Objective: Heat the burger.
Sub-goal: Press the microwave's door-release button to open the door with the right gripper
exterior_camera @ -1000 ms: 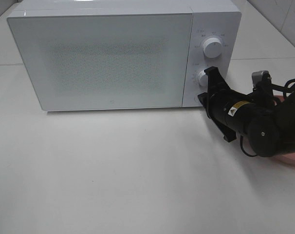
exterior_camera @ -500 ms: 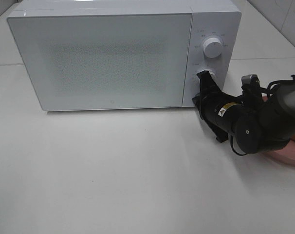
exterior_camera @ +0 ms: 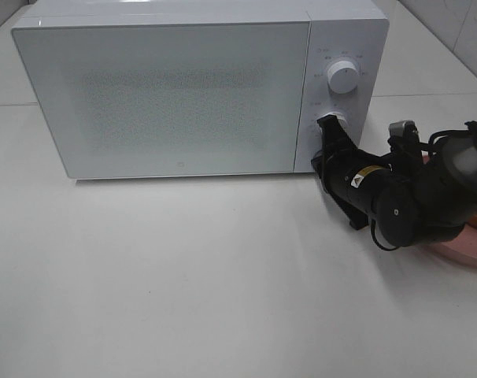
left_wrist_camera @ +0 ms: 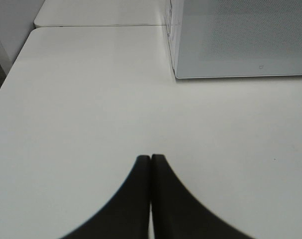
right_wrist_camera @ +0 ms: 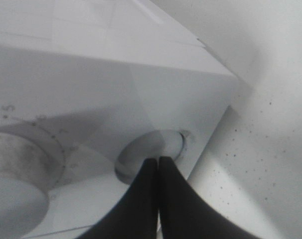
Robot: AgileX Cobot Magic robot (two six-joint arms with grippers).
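Burger cannot be made out; the right arm covers most of the pink plate at the right edge. The microwave stands far on the table, door closed. The right gripper is pinched together, empty, its tip at the round button under the lower knob. The left gripper is likewise closed and empty over bare table. Dial markings, a small door logo and the arm's yellow label are too small to read.
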